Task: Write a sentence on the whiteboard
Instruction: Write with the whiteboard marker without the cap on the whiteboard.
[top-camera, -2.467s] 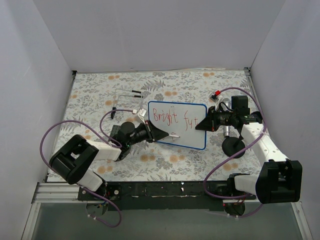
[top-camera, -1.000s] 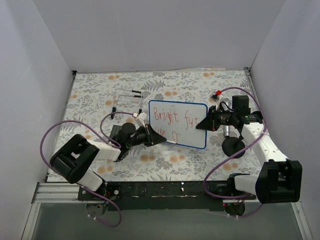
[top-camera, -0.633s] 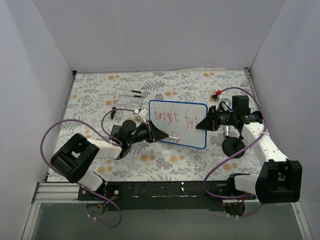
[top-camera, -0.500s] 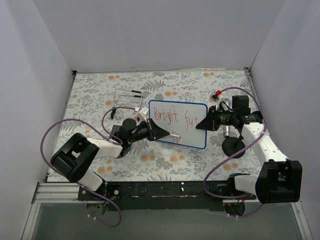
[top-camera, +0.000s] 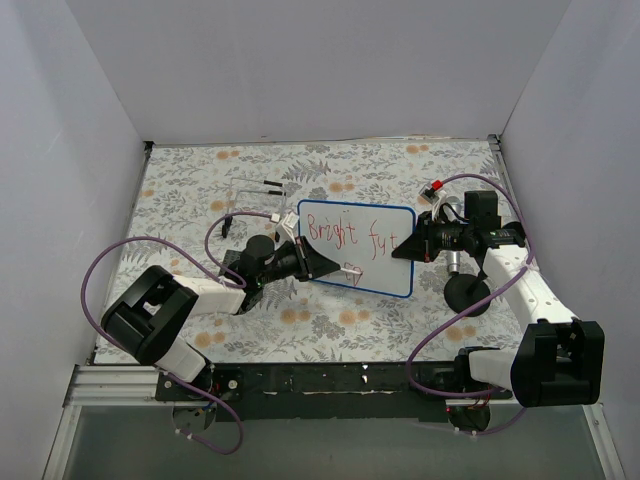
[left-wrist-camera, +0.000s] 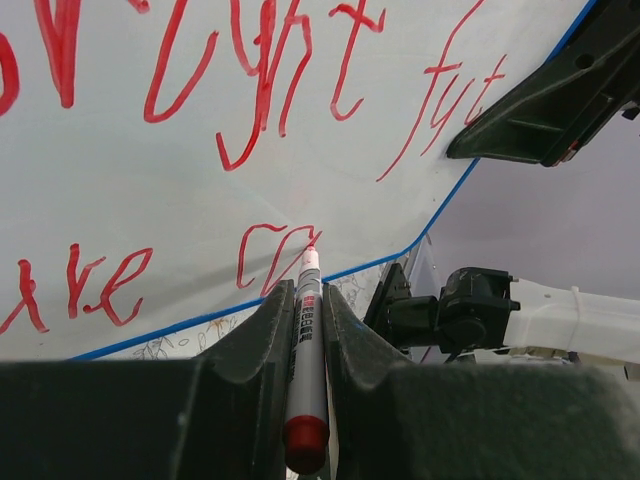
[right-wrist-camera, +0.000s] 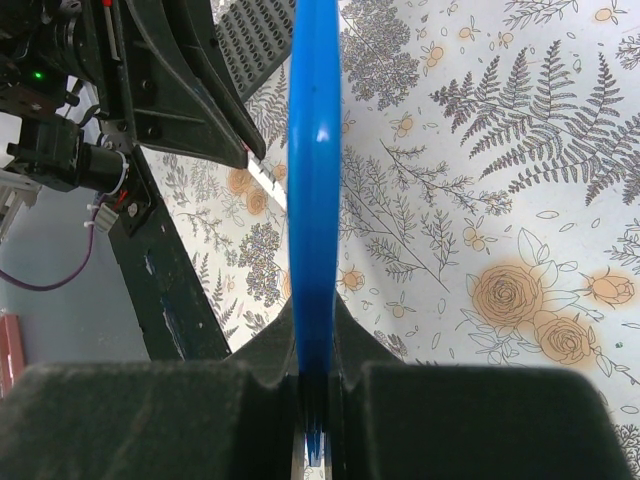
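Note:
The whiteboard (top-camera: 385, 278) stands tilted on the floral table, white with a thin blue rim. The sentence (top-camera: 345, 235) is in red marker; the left wrist view shows its top line (left-wrist-camera: 250, 90) and a shorter second line (left-wrist-camera: 110, 285). My left gripper (top-camera: 327, 264) is shut on a red marker (left-wrist-camera: 307, 340). The marker's tip touches the board at the end of the second line, near the lower rim. My right gripper (top-camera: 412, 247) is shut on the whiteboard's right rim. In the right wrist view that rim (right-wrist-camera: 315, 180) shows edge-on as a blue strip running up from the gripper (right-wrist-camera: 315, 350).
A dark studded plate (right-wrist-camera: 255, 35) lies under the left arm. A clear item (top-camera: 255, 188) lies behind the board. A silver cylinder (top-camera: 455, 262) and a black round object (top-camera: 466, 292) sit by the right arm. White walls enclose the table.
The left gripper has moved only slightly at the board's lower part with the marker, and new red strokes have appeared on the second line. The right arm and the board have stayed still.

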